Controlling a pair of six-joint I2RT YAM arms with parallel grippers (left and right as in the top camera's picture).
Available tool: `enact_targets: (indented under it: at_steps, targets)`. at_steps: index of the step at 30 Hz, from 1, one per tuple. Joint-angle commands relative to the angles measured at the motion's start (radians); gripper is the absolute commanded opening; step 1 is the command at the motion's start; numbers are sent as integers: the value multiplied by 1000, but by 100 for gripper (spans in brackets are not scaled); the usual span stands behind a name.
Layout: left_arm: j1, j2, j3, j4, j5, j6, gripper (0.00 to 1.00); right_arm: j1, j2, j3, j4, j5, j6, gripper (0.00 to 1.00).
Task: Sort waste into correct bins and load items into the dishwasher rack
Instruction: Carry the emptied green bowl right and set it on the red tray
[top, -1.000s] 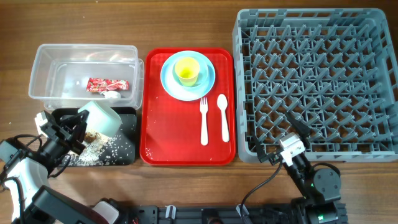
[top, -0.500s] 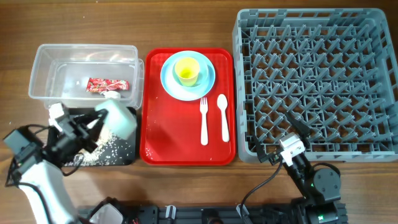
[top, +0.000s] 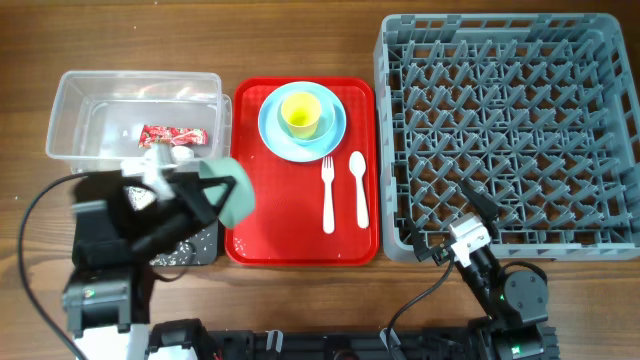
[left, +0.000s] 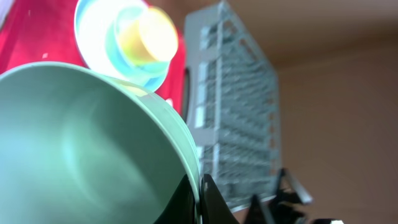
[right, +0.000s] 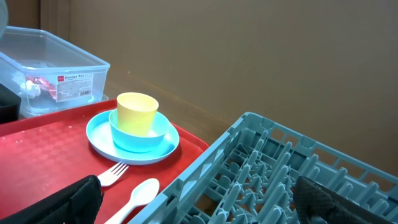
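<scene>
Well, smooth round mint bowl (top: 241, 200) (glossy plastic)

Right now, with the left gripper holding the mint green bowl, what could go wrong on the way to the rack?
The left gripper pinches only the rim of the round mint green bowl, so it may twist or slip. A low pass toward the square grey plastic rack could clip the small yellow cup on the round light blue plate. The open right gripper sits by the rack's front edge; the arms might collide.
</scene>
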Motion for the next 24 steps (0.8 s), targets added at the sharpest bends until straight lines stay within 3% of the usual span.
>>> enact_targets:
  at_steps: [1, 6, 10, 17, 24]
  targets:
    - [-219, 38, 13, 5, -349, -40, 4, 0, -8, -1, 3, -6, -1, 100]
    - [-499, 166, 13, 28, -583, -74, 4, 0, -8, -1, 3, -6, -2, 100]
    - [-650, 319, 13, 40, -726, -92, 4, 0, -8, -1, 3, -6, -1, 100]
    - [-731, 575, 13, 92, -829, -91, 4, 0, -8, -1, 3, -6, -1, 100]
    - [-730, 662, 13, 106, -892, -90, 4, 0, -8, -1, 3, -6, -2, 100]
